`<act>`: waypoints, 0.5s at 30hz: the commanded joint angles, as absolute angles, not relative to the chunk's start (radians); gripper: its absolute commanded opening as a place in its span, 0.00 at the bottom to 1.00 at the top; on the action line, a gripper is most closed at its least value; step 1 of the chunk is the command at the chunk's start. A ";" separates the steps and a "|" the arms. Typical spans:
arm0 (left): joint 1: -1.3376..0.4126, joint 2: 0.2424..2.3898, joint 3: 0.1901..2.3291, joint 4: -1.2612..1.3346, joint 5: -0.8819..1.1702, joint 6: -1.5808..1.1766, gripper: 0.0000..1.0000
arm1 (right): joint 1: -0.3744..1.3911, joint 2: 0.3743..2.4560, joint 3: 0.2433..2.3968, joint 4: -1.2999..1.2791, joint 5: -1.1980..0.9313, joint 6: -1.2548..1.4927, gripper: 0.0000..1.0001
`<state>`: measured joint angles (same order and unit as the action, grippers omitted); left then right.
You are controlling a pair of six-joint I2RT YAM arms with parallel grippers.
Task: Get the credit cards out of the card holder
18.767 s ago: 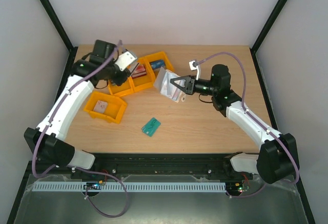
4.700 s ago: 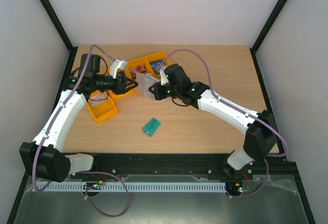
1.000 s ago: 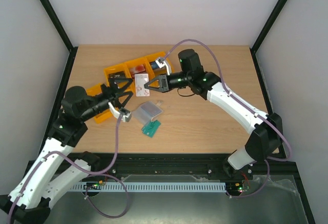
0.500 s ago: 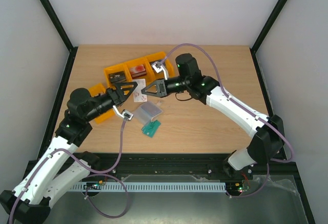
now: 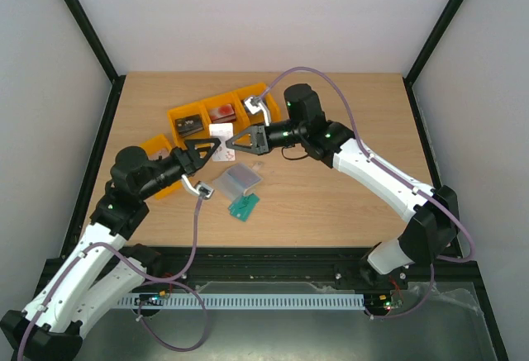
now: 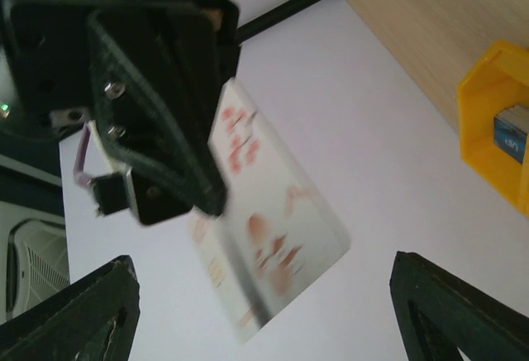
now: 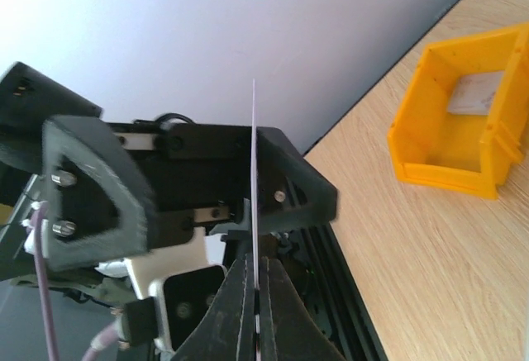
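Observation:
A pale whitish-pink credit card point(image 5: 221, 151) is held in the air by my right gripper point(image 5: 235, 143), which is shut on its edge. In the right wrist view the card point(image 7: 253, 154) shows edge-on above the shut right gripper point(image 7: 258, 291). My left gripper point(image 5: 208, 149) faces it, open, with the card point(image 6: 277, 237) between and just ahead of its spread fingertips point(image 6: 87, 315). The card holder point(image 5: 237, 179) lies unfolded on the table below, its pale grey inner face up. A green card point(image 5: 243, 206) lies next to it.
A row of yellow bins point(image 5: 192, 113) with small items stands behind the grippers. A single yellow bin point(image 5: 155, 184) sits left, partly under the left arm; it shows too in the right wrist view point(image 7: 450, 175). Black frame rails edge the table.
The right gripper has carried the card left from over the bins. The left gripper has turned to meet it, so the card now stands at its open jaws.

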<state>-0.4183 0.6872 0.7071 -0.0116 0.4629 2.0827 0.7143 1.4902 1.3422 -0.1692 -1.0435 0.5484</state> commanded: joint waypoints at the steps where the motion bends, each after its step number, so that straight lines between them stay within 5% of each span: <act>1: -0.416 0.690 0.683 0.029 0.514 2.255 0.83 | 0.731 1.476 1.333 -0.043 -1.105 0.607 0.02; 9: -0.416 0.693 0.683 0.061 0.523 2.220 0.66 | 0.740 1.483 1.304 -0.042 -1.118 0.604 0.02; 15: -0.416 0.689 0.681 0.056 0.514 2.204 0.24 | 0.741 1.490 1.305 -0.052 -1.120 0.593 0.02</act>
